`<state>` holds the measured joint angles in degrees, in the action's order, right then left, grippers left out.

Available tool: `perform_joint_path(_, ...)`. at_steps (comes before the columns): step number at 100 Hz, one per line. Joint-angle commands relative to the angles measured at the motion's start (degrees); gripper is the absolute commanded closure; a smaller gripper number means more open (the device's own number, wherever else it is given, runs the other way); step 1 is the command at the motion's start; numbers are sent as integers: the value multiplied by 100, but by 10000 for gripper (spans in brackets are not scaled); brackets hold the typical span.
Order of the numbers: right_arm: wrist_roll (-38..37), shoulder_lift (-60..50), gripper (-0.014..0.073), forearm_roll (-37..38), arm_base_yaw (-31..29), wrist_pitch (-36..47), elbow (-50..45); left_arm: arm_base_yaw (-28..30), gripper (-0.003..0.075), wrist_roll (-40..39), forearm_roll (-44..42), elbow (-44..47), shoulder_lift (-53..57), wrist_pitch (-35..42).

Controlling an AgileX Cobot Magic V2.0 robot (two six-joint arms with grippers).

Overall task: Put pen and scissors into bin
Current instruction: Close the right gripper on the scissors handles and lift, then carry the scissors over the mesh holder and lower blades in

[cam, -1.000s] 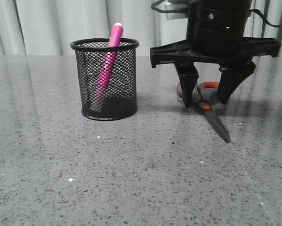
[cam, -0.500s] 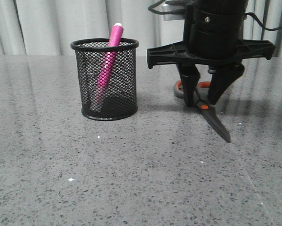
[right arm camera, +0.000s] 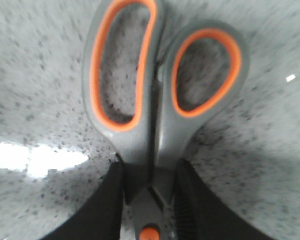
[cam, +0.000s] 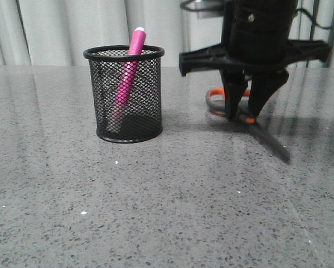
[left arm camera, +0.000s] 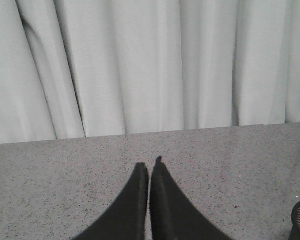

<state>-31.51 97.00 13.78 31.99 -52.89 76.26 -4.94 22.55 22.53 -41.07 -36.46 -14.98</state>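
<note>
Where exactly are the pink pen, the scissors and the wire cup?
pen (cam: 125, 78), front view, middle of its pink barrel.
scissors (right arm camera: 157, 127), right wrist view, grey neck below the loops.
bin (cam: 100, 95), front view, mesh wall.

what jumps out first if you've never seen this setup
The bulky black right gripper clamped on grey scissors with orange-lined loops, right of centre on the speckled grey table. Next, the magenta-pink pen leaning inside the black wire-mesh bin, to the scissors' left.
</note>
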Motion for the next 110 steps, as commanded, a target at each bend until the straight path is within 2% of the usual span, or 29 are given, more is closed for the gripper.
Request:
perform_joint_path(1,18,-590,669,274,-54,279,133,10,742,-57,62,-169,14,451)
perform_joint_path(14,18,-1022,669,309,-54,727,133,10,742,-57,62,-169,14,451)
perform_joint_path(39,18,-1714,669,298,-30,2092,56,10,742,-57,62,-169,14,451)
perform_joint_path(52,18,-2060,669,296,91,3541,-521,10,742,-57,62,-169,14,451)
perform_joint_path(67,18,-2242,669,364,291,5879,-1351,10,742,-57,62,-169,14,451)
perform_joint_path(76,18,-2189,669,364,307,6772,-1612,10,742,-57,62,-169,14,451)
perform_joint_path(110,18,-1427,669,521,298,8198,-1659,10,742,-57,62,-169,14,451)
